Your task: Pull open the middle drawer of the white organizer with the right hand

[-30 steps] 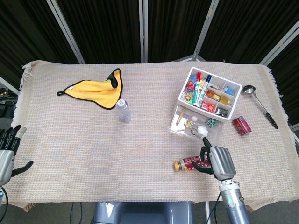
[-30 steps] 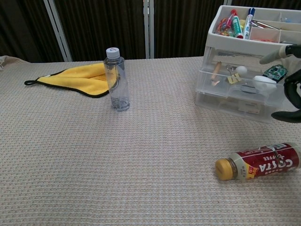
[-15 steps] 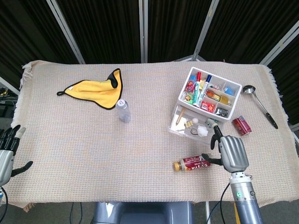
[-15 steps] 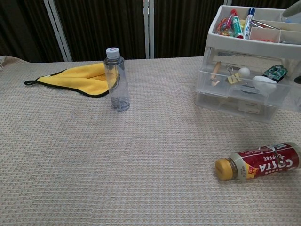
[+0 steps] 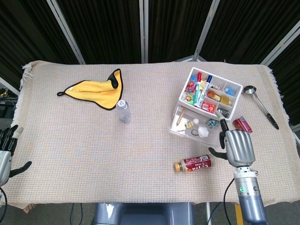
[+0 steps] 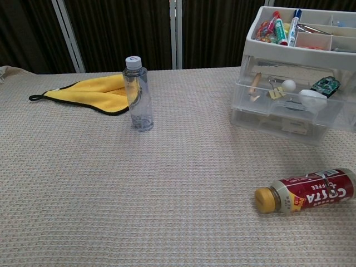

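The organizer (image 5: 206, 105) stands on the table (image 5: 70, 150), its middle drawer (image 6: 286, 92) pulled out toward the near edge. Left of the organizer stands a water bottle (image 6: 138, 94), a cloth (image 5: 96, 90) behind it. Before the organizer lies a coffee bottle (image 6: 306, 192). Right of it sits what seems a can (image 5: 243, 124), then a ladle (image 5: 260, 105).

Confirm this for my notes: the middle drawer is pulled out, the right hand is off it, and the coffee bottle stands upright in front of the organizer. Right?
Not quite. The coffee bottle lies on its side, as the chest view shows. The rest holds: the middle drawer of the organizer is pulled out, and in the head view the right hand is off it.
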